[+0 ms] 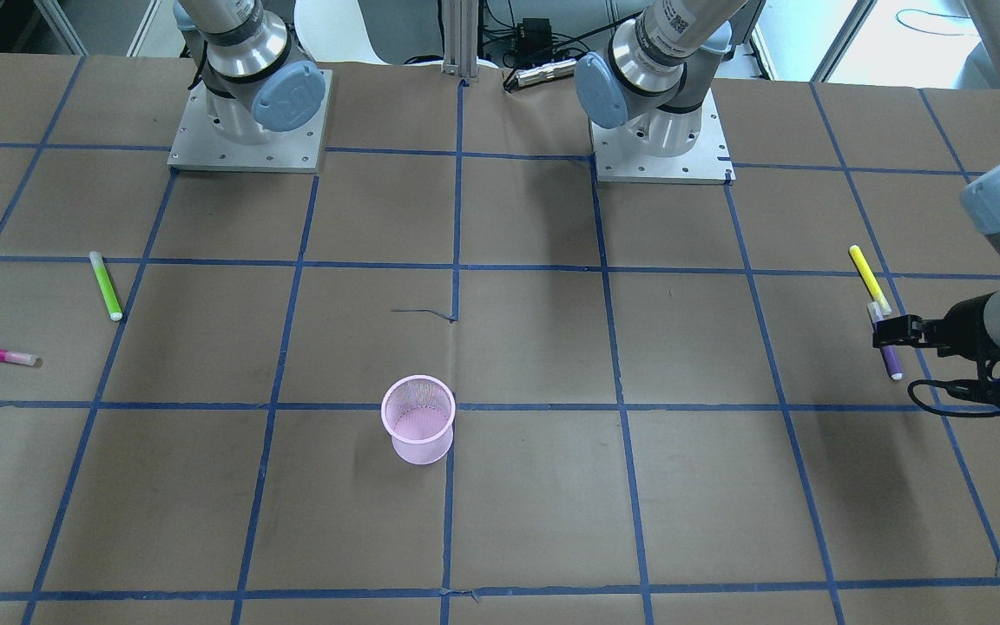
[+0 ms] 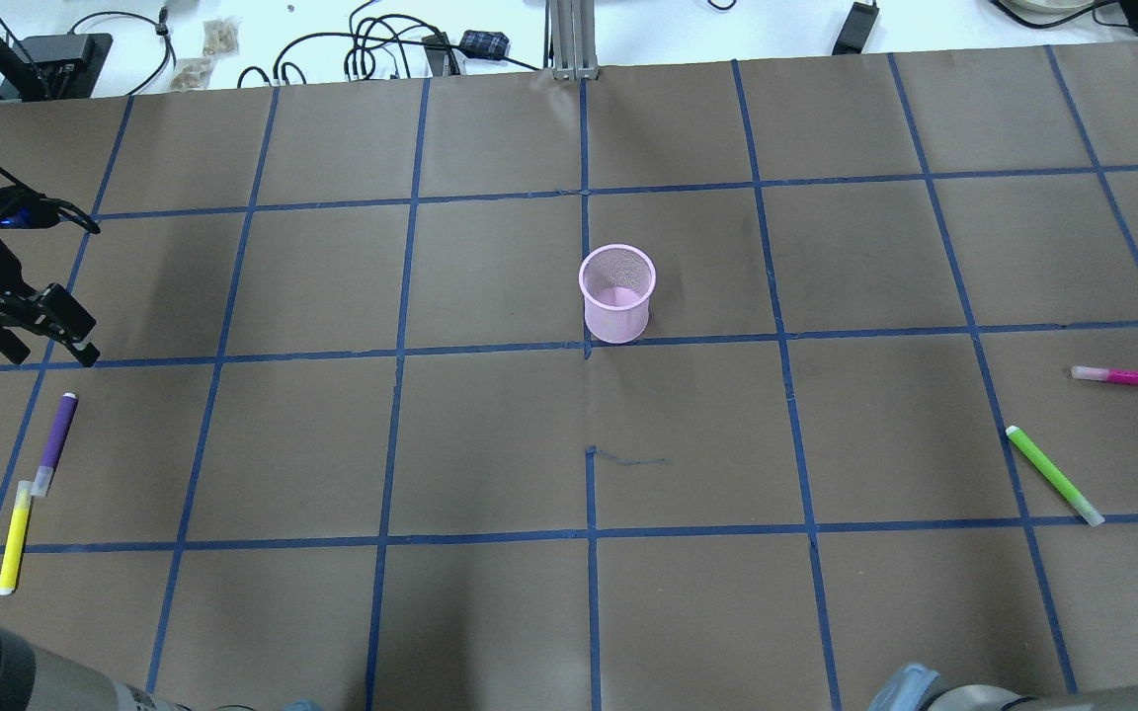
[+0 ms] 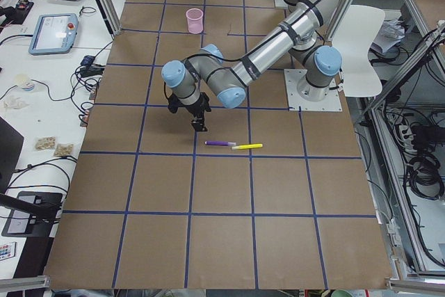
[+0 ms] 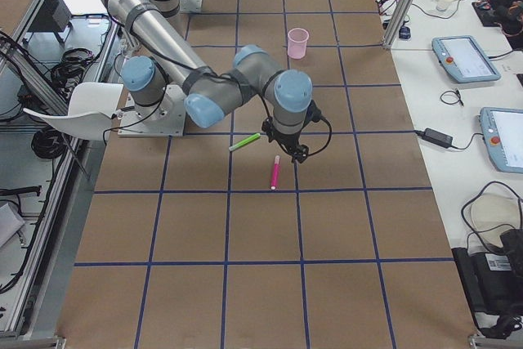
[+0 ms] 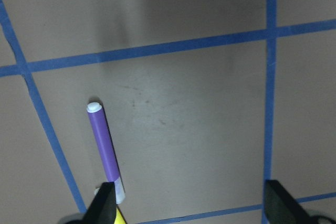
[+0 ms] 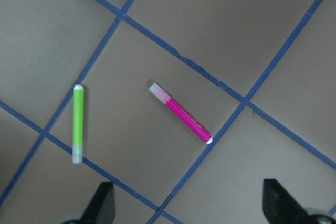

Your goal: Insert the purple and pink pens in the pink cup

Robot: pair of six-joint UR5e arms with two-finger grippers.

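Note:
The pink mesh cup (image 2: 616,293) stands upright near the table's middle. The purple pen (image 2: 55,442) lies flat at the far left of the overhead view, end to end with a yellow pen (image 2: 14,538). My left gripper (image 2: 50,351) hovers above the table just beyond the purple pen's tip. In the left wrist view it (image 5: 191,205) is open and empty, with the purple pen (image 5: 104,150) by its left finger. The pink pen (image 2: 1134,377) lies flat at the far right. My right gripper (image 6: 189,203) is open and empty above the pink pen (image 6: 181,114).
A green pen (image 2: 1054,475) lies close to the pink pen on the right side. The yellow pen lies near the table's left edge. Brown paper with blue tape grid lines covers the table. Both arm bases (image 1: 248,113) stand at the robot's side.

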